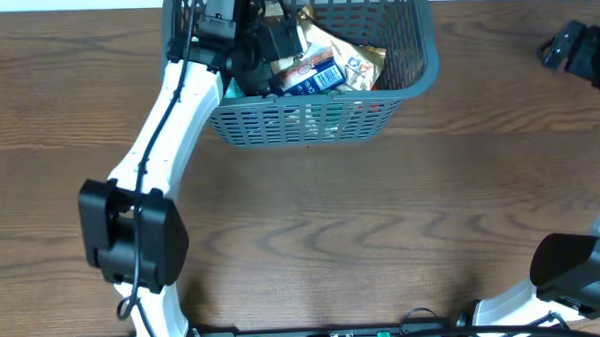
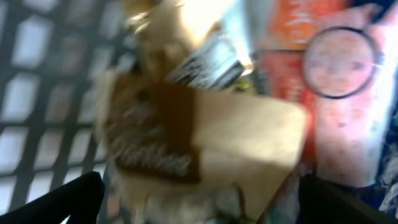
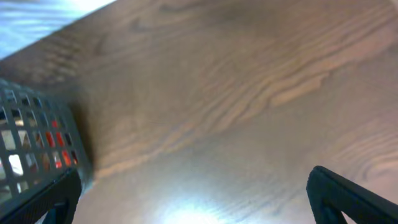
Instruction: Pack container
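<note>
Left gripper (image 2: 202,208) fingertips are seen at the two bottom corners of the left wrist view. They are spread wide, with nothing pinched between them. Directly under the lens a tan packet (image 2: 242,149) with a dark brown patch is seen, blurred. A gap shows on both sides of it, so no grip is read. A red packet (image 2: 339,93) sits at upper right of that frame, and the lattice wall of the container (image 2: 37,93) at left.

Judgement: wide jaws over the load suit a drop or a nudge, not a grasp. Which one cannot be told.

In the overhead view the container is at top centre, cut off by the top edge. The left arm is reached in over its left rim, so that claw is inside it, in the left half. A blue packet (image 1: 315,78) and a gold packet (image 1: 361,58) are piled loosely at centre.

Right gripper (image 1: 576,49) is at upper right of the overhead view, well apart from the container, wide and holding nothing. Bare table (image 1: 382,216) lies between them. It is moving slowly there, judged to keep the basket free for the other arm.
</note>
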You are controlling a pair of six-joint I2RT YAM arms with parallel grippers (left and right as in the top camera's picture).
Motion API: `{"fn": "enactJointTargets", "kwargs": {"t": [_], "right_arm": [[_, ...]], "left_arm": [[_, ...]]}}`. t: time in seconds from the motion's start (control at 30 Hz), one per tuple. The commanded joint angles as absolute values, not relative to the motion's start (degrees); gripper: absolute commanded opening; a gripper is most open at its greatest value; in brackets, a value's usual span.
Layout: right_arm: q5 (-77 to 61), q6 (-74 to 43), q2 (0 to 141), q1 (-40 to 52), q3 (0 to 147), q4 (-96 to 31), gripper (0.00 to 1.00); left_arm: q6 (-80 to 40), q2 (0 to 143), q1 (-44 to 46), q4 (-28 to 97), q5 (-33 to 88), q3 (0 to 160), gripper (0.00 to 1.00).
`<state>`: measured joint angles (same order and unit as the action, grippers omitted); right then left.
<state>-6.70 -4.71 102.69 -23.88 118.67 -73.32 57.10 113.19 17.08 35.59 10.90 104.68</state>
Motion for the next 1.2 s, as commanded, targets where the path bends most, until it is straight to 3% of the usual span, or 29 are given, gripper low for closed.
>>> {"fn": "enactJointTargets", "kwargs": {"t": [0.0, 0.17, 0.37, 0.57, 0.8, 1.0, 1.17], "right_arm": [[-6.1, -2.4, 102.5, -23.8, 118.5, -70.7, 0.99], [-5.8, 0.3, 102.5, -21.1, 123.3, -66.2, 0.99], [-5.8, 4.6, 102.4, -15.0, 129.8, -65.8, 0.99], [-3.7, -2.8, 100.6, -11.0, 130.0, -72.6, 0.99], [-3.2, -4.3, 94.8, -10.5, 129.6, -80.8, 0.99], [-0.4, -5.7, 83.5, -8.4, 118.3, -79.2, 0.99], [-0.4, -5.7, 69.3, -3.6, 95.0, -68.7, 0.99]], "left_arm": [[38.5, 105.2, 15.1, 35.6, 4.9, 105.3, 0.98], [20.8, 95.3, 9.1, 39.4, 1.7, 105.3, 0.98], [10.9, 84.4, -0.3, 47.5, 1.7, 105.2, 0.99], [9.0, 75.4, -3.6, 51.9, 1.6, 99.1, 0.99], [8.9, 61.9, -3.6, 49.1, 1.7, 80.8, 0.98], [10.4, 49.0, -3.5, 43.5, 1.7, 65.4, 0.99], [10.9, 39.8, -3.5, 41.4, 2.1, 56.6, 0.98]]}}
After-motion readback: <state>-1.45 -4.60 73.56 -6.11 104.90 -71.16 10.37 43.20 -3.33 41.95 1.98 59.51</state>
